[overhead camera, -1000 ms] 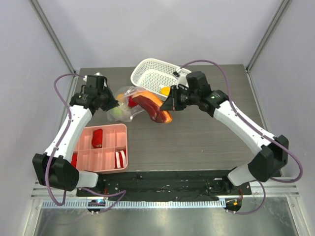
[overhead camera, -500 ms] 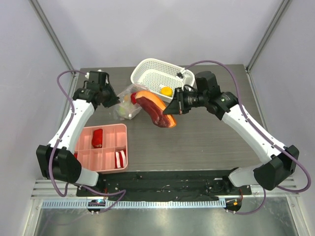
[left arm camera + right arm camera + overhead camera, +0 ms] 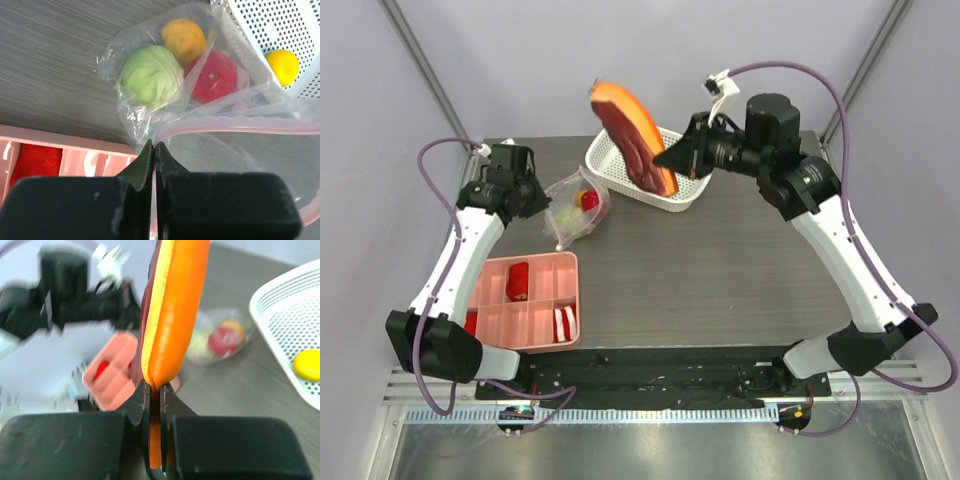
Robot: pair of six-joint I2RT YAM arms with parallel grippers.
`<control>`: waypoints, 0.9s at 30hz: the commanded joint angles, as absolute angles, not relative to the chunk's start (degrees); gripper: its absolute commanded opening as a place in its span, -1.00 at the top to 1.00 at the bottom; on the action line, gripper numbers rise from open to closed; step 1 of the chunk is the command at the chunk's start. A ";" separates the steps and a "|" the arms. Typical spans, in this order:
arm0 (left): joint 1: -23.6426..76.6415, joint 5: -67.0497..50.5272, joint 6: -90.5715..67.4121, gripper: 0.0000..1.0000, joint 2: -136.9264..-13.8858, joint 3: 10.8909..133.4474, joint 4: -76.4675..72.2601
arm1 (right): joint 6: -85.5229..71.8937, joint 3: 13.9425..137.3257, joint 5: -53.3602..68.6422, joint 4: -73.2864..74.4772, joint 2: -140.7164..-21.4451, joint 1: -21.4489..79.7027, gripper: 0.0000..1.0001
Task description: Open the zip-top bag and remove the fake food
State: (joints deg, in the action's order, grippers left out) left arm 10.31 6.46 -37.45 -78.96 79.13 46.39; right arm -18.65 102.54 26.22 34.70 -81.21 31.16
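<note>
The clear zip-top bag (image 3: 576,207) lies on the table left of the white basket. It holds a green ball (image 3: 152,75), a red round fruit (image 3: 215,75) and a yellow-orange fruit (image 3: 183,37). My left gripper (image 3: 540,204) is shut on the bag's pink-edged rim, as the left wrist view shows (image 3: 155,147). My right gripper (image 3: 672,165) is shut on the orange-brown wedge (image 3: 630,135) and holds it high in the air over the basket, outside the bag. The wedge fills the right wrist view (image 3: 172,310) above the right gripper (image 3: 155,390).
The white mesh basket (image 3: 692,194) stands at the back centre with one yellow fruit (image 3: 282,65) in it. The pink tray (image 3: 545,287) with red and red-white pieces sits at the front left, just below the bag.
My right gripper has lifted the wedge out of the bag, up and back over the basket. The bag, still held by the left gripper, has settled with only the round pieces inside.
</note>
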 commanded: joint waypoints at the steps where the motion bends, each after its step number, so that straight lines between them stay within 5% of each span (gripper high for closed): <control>1: 9.93 10.28 -34.99 1.00 -76.47 83.49 47.98 | -28.37 106.33 18.27 28.57 -94.10 25.77 0.97; 10: 9.93 10.64 -31.91 1.00 -75.59 89.99 49.83 | -29.61 118.21 17.04 26.19 -117.66 23.03 0.97; 20: 9.84 7.03 -30.85 1.00 -76.20 92.02 48.34 | -36.28 117.42 22.23 26.10 -126.46 19.60 0.95; 27: 9.84 15.73 -33.57 1.00 -76.29 95.80 53.26 | -36.74 125.32 25.13 27.69 -134.46 19.25 0.92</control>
